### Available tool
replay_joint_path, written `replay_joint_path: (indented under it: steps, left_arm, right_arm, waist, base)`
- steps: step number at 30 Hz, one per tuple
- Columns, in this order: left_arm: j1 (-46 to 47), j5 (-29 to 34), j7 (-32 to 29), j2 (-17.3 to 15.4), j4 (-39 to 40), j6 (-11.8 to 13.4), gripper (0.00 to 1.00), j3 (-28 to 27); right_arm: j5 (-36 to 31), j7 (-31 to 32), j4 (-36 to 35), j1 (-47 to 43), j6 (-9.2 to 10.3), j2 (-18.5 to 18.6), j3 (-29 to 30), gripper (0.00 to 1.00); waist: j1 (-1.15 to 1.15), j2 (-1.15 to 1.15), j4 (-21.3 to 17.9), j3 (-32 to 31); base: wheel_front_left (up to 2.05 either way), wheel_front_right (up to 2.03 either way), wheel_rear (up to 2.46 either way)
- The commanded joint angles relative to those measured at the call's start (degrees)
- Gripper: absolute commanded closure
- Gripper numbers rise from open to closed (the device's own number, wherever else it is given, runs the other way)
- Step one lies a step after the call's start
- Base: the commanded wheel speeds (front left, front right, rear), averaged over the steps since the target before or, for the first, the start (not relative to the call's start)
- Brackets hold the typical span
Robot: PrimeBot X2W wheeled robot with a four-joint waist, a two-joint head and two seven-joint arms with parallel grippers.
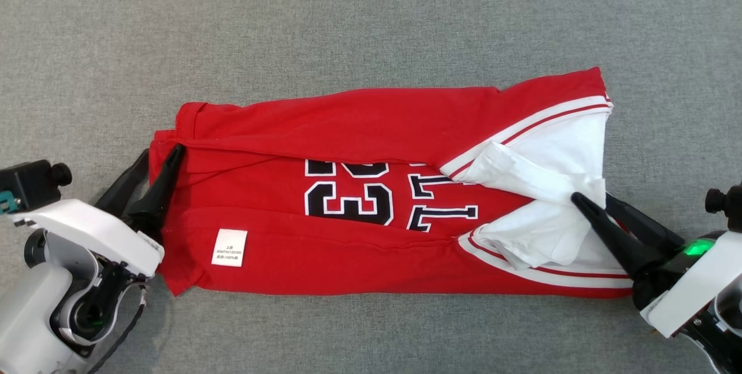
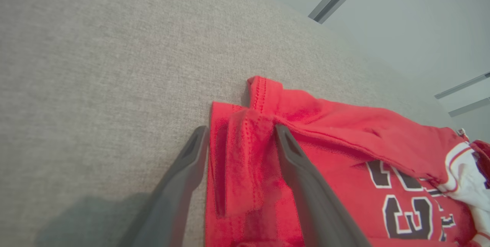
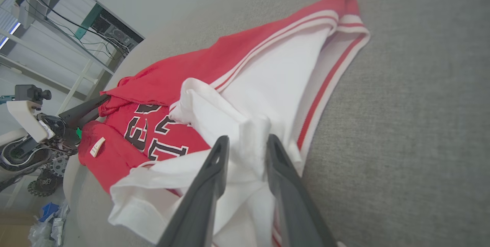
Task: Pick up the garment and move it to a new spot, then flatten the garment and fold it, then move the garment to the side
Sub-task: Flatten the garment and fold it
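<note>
A red garment (image 1: pixel 348 124) with white sleeves and dark lettering lies folded into a long band across the grey cloth surface (image 1: pixel 371 14). My left gripper (image 1: pixel 162 151) is at the band's left end. In the left wrist view its fingers stand wide apart astride a fold of the red hem (image 2: pixel 245 162), so the left gripper (image 2: pixel 240 128) is open. My right gripper (image 1: pixel 591 197) is at the right end, over the bunched white sleeve (image 1: pixel 539 182). In the right wrist view the right gripper (image 3: pixel 247 138) has its fingers parted, with white fabric (image 3: pixel 250 151) loose between them.
A white label (image 1: pixel 229 247) shows on the garment's lower left part. Bare grey cloth surface runs all round the garment. Beyond the surface's edge the right wrist view shows shelving with cables (image 3: pixel 76 28) and clutter on the floor (image 3: pixel 46 224).
</note>
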State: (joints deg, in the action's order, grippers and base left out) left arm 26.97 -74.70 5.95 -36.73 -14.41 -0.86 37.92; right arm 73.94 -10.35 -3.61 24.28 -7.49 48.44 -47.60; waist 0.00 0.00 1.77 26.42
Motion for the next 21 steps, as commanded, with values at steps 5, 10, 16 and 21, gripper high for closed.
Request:
replay_joint_path:
  steps: [5,10,16,21]
  left_arm:
    - [-3.2,1.1,6.5,1.3,0.7,1.2,0.00,-2.6]
    - [-6.5,6.3,9.2,3.2,4.8,6.8,0.00,-10.4]
    - [-12.6,21.7,9.2,11.5,15.8,12.8,0.00,-25.4]
    - [-15.0,31.7,9.2,16.9,21.2,13.1,0.00,-30.7]
  right_arm:
    - [-2.4,-3.6,1.3,-5.2,-0.01,-2.9,6.3,0.00]
    - [-10.4,-4.9,2.7,-10.1,-0.02,-9.9,19.9,0.00]
    - [-24.3,-4.9,0.1,-14.8,-0.02,-20.6,33.5,0.00]
    - [-32.3,-4.9,-0.7,-15.5,-0.01,-26.6,39.7,0.00]
  waist:
    - [0.00,0.00,-0.3,-1.3]
    - [0.00,0.00,-0.8,-2.8]
    - [0.00,0.00,-0.7,-4.1]
    - [0.00,0.00,-0.4,-5.0]
  base:
    - [0.00,0.00,0.00]
    - [0.00,0.00,0.00]
    - [0.00,0.00,0.00]
    - [0.00,0.00,0.00]
